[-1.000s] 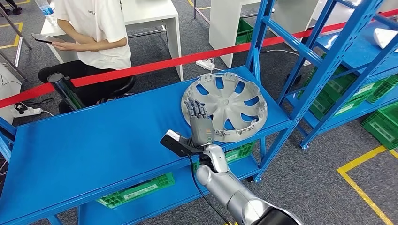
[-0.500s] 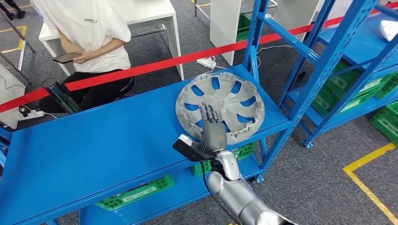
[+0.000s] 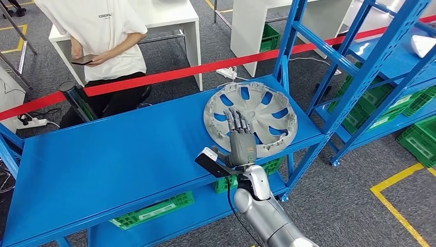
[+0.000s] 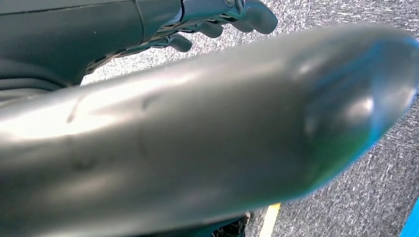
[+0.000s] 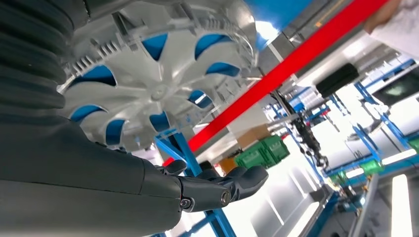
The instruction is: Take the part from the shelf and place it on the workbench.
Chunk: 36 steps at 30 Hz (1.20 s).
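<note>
The right robot hand is reaching over the near rim of the wheel cover, which is lying flat at the right end of the blue shelf. Its fingers are spread and extended above the cover's spokes, holding nothing; the right wrist view is showing the thumb standing off the cover, so no grip appears to be made yet. Compared with a second ago, the robot hand is sitting further in over the cover, its fingertips nearing the hub rather than the left edge, though the head camera is also shifting, so part of that change is the view moving. This suggests the approach is nearly finished and the closing step is next. The left robot hand is hanging by the robot's side over grey floor, fingers extended and holding nothing. Beyond the red barrier tape, a person in a white shirt is sitting and looking at a phone, well apart from the shelf.
</note>
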Each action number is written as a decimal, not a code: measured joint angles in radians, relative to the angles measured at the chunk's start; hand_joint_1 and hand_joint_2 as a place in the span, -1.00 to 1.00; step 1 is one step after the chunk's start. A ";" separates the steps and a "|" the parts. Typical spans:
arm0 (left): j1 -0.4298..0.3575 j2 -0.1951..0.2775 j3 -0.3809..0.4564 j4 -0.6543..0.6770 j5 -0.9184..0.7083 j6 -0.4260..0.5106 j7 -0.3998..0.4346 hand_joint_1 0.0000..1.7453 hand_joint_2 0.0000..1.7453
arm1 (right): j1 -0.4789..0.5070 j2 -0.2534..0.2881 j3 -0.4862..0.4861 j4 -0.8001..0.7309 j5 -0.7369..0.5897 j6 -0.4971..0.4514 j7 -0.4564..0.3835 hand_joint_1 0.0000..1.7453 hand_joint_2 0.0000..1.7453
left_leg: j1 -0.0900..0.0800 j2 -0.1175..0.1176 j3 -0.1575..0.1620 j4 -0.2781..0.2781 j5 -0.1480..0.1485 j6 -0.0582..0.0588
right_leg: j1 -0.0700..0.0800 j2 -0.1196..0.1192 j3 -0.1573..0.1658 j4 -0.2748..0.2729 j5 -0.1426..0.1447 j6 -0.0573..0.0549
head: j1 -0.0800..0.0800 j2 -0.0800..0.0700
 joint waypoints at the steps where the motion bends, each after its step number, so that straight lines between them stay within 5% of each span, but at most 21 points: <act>1: 0.000 0.000 0.000 0.000 0.000 0.000 0.002 -1.00 -1.00 | 0.001 0.000 -0.001 -0.004 -0.001 0.000 -0.002 -1.00 1.00 | -0.001 0.000 0.000 0.001 0.000 0.001 | -0.001 0.000 0.001 -0.001 0.000 0.004 | 0.000 0.000; 5: 0.001 0.000 0.000 0.000 0.000 0.000 0.006 -1.00 -1.00 | 0.006 0.000 -0.001 -0.015 -0.001 0.002 -0.004 -1.00 1.00 | -0.002 0.000 0.000 0.002 0.000 0.003 | -0.002 0.000 0.001 -0.001 0.001 0.014 | 0.000 0.000; 21: -0.001 0.000 0.000 0.000 -0.005 -0.009 0.012 -1.00 -1.00 | -0.041 -0.018 -0.072 0.050 -0.019 0.038 -0.051 -1.00 1.00 | -0.001 0.000 0.000 0.001 0.003 0.002 | 0.000 0.000 -0.002 0.003 0.001 0.015 | 0.000 0.000; 25: -0.002 0.001 0.000 0.000 -0.009 -0.018 0.017 -1.00 -1.00 | -0.083 -0.045 -0.120 0.125 -0.036 0.042 -0.094 -1.00 -1.00 | -0.001 0.000 0.000 0.001 0.004 0.002 | -0.001 0.000 -0.001 0.003 0.002 0.015 | 0.000 0.000; 36: -0.008 0.003 0.000 0.000 -0.021 -0.033 0.025 -1.00 -1.00 | -0.083 -0.084 -0.193 0.222 -0.154 0.136 -0.275 -1.00 -1.00 | -0.001 0.000 0.000 0.001 0.004 0.002 | -0.001 0.000 -0.002 0.003 0.002 0.015 | 0.000 0.000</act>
